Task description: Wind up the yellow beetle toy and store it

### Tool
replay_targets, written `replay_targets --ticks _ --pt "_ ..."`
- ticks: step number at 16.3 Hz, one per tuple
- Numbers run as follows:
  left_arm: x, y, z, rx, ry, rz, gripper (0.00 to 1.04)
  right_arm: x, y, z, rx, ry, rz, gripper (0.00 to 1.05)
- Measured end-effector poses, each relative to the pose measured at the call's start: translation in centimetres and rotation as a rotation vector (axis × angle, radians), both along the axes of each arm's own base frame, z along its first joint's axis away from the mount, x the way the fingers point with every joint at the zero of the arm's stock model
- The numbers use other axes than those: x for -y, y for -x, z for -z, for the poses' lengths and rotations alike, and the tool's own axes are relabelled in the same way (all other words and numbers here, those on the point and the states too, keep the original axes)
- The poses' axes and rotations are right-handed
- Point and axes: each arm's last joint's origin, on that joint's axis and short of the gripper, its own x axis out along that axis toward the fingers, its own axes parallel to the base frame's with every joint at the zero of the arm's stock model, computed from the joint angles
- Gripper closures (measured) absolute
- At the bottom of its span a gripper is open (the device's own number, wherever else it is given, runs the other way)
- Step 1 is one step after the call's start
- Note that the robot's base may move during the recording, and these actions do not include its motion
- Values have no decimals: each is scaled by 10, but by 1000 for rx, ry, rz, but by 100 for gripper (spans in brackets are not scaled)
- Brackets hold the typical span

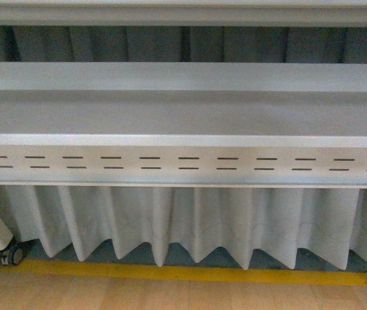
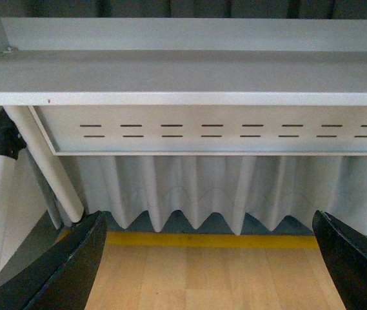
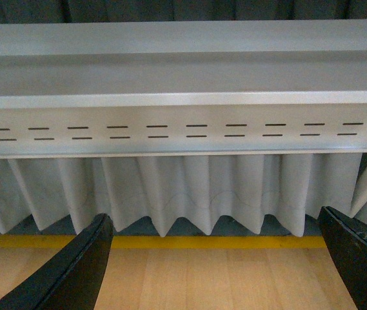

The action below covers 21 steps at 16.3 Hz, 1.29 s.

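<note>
The yellow beetle toy is not seen in any of the three views, so its position cannot be stated. No grasp has been made, and the task is judged to be at its opening step, with winding and storing both not yet done. The left gripper (image 2: 208,261) is shown with its dark fingers (image 2: 73,265) set wide apart and nothing between them. The right gripper (image 3: 215,261) is likewise spread and empty. Both are held low before a grey table (image 1: 183,116), whose slotted front panel (image 1: 183,163) is faced, with a pleated pale curtain (image 1: 189,219) hanging below it. The next move is judged to call for the toy to be found first, probably by raising the arms or cameras toward the table top, before either gripper is committed. The front view alone shows a castor (image 1: 10,256) at the lower left, but neither arm. A slanting white table leg (image 2: 44,161) is shown in all three views, its black joint (image 2: 6,139) only in the left wrist view. The yellow floor strip (image 1: 189,273) and wooden floor (image 1: 170,294) are recorded in all three.
</note>
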Motion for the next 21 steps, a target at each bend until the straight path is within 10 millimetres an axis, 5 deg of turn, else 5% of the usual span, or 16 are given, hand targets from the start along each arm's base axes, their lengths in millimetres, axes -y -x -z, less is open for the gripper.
replay_targets --ticks 21 --pt "0 0 0 0 0 0 7 0 0 0 0 0 0 7"
